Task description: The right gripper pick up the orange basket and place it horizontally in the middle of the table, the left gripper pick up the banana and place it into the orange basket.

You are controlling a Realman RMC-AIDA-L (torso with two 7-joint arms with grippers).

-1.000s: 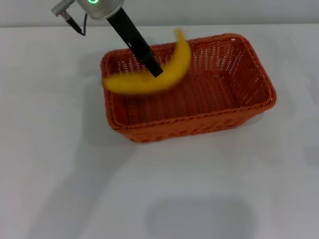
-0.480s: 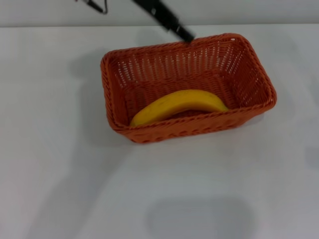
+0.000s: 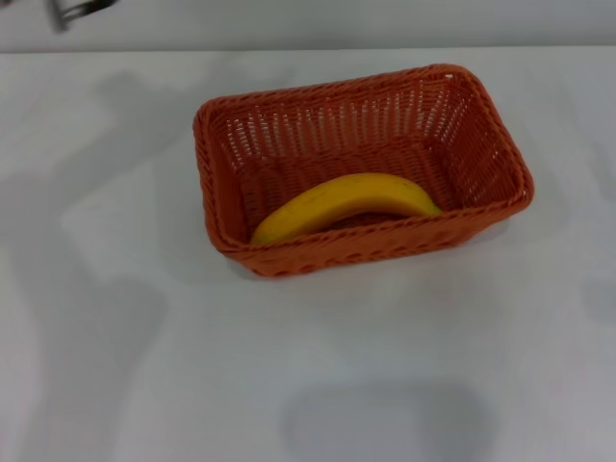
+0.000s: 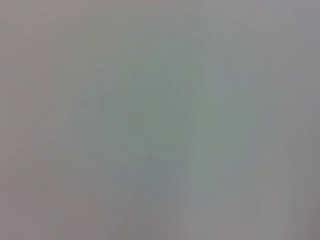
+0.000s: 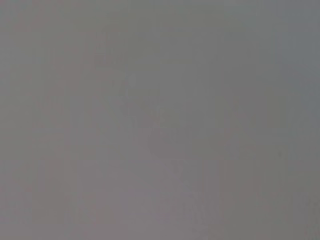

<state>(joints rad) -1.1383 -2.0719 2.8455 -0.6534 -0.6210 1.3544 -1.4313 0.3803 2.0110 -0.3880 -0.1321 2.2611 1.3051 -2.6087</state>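
Observation:
The orange basket [image 3: 361,168] lies lengthwise across the middle of the white table [image 3: 144,366] in the head view. Inside it, along the near wall, rests the yellow banana [image 3: 346,204], curved side up. Neither gripper's fingers show in the head view; only a small grey piece of the left arm [image 3: 77,10] shows at the top left corner. Both wrist views show nothing but a plain grey surface.
A faint rounded shadow [image 3: 385,419] falls on the table near the front edge. Broad soft shadows lie across the left side of the tabletop.
A second ago the left gripper held the banana above the basket. The banana then dropped into the basket, and the arm withdrew up and to the left out of the head view.

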